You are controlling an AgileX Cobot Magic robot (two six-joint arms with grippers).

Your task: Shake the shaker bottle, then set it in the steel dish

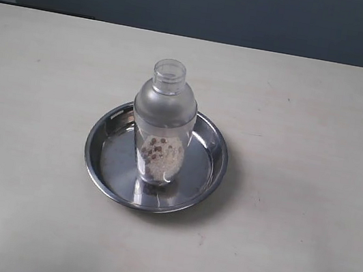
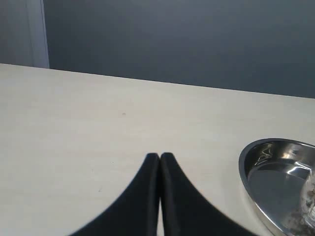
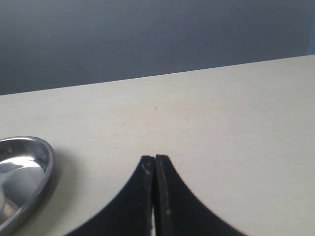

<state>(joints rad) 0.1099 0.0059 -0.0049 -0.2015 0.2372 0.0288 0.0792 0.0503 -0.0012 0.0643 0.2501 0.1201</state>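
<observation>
The frosted shaker bottle (image 1: pixel 161 126) stands upright in the middle of the round steel dish (image 1: pixel 103 161), pale and brown grains showing through its lower half. Neither arm shows in the exterior view. My left gripper (image 2: pixel 160 156) is shut with nothing between its black fingers, over bare table, with the steel dish (image 2: pixel 253 156) off to one side. My right gripper (image 3: pixel 154 158) is also shut and empty, apart from the steel dish (image 3: pixel 42 150) at the edge of its view. A sliver of the bottle's base (image 2: pixel 311 206) shows in the left wrist view.
The pale beige table (image 1: pixel 309 115) stretches around the dish on all sides. A dark blue-grey wall (image 1: pixel 222 8) runs behind the table's far edge. A lighter wall strip (image 2: pixel 35 32) shows in the left wrist view.
</observation>
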